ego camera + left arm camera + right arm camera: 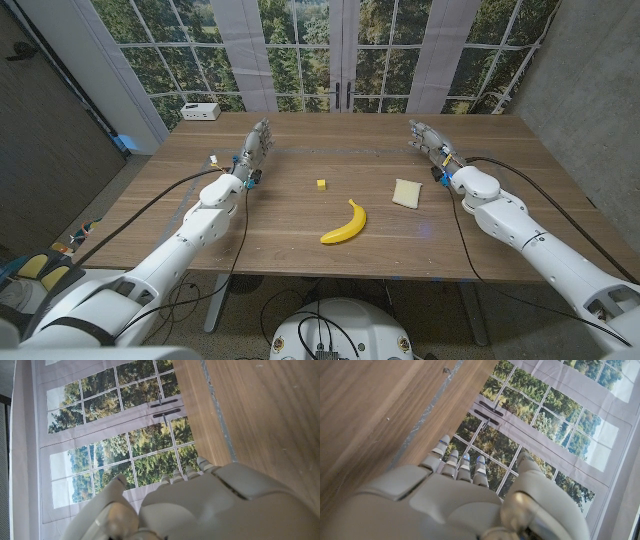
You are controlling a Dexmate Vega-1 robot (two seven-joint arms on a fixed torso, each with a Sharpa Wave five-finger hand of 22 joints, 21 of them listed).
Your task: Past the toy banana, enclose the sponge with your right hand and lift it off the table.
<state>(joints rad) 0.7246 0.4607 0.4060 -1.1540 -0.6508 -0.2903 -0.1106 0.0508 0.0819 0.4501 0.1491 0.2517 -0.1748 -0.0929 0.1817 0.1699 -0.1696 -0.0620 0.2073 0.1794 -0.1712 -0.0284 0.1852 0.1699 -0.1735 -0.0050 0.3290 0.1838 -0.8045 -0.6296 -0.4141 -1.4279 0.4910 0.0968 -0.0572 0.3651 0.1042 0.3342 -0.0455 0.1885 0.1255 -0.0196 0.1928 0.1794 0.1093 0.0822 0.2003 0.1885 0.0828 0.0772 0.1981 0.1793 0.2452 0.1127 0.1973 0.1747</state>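
Nearest the robot on the wooden tabletop (300,250), the toy banana (344,224) is seen lying, with the sponge (406,193) just beyond it to the right and a small yellow cube (320,184) beyond it to the left, all three apart from one another. Farther back, the left robot hand (256,143) and the right robot hand (429,138) are held at either side with fingers extended and nothing grasped, the right one well apart from the sponge. A white box (200,111) is noted at the far left corner.
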